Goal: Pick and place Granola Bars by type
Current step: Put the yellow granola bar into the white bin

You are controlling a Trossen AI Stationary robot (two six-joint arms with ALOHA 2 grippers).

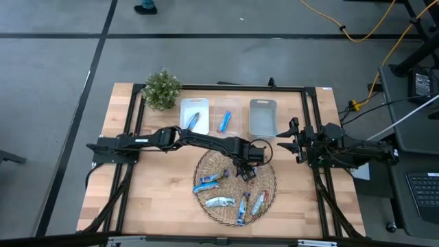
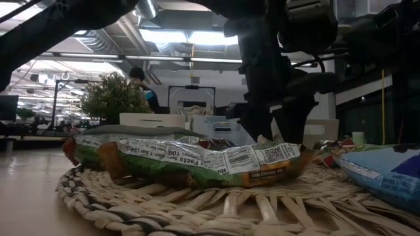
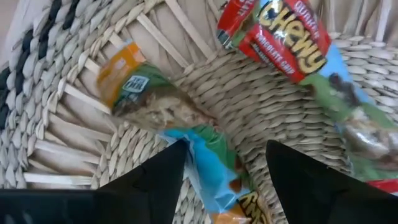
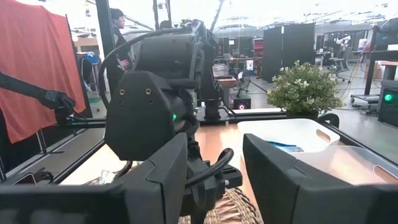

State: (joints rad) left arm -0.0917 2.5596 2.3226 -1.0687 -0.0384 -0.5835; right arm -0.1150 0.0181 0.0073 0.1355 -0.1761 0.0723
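Note:
Several foil-wrapped granola bars (image 1: 221, 202) lie in the round wicker basket tray (image 1: 269, 171) at the table's near middle. My left gripper (image 1: 245, 171) is open and reaches down into the tray's far part. In the left wrist view its fingers (image 3: 227, 180) stand on either side of a blue and orange bar (image 3: 214, 171), which lies flat on the wicker. A red Chewy bar (image 3: 283, 37) lies just beyond. My right gripper (image 1: 293, 139) is open and waits right of the bins, holding nothing.
Three small bins stand in a row at the table's far side: the left one (image 1: 194, 115) and the middle one (image 1: 225, 115) each hold a blue bar, and the right one (image 1: 263, 116) is grey. A potted plant (image 1: 162, 89) stands at the far left.

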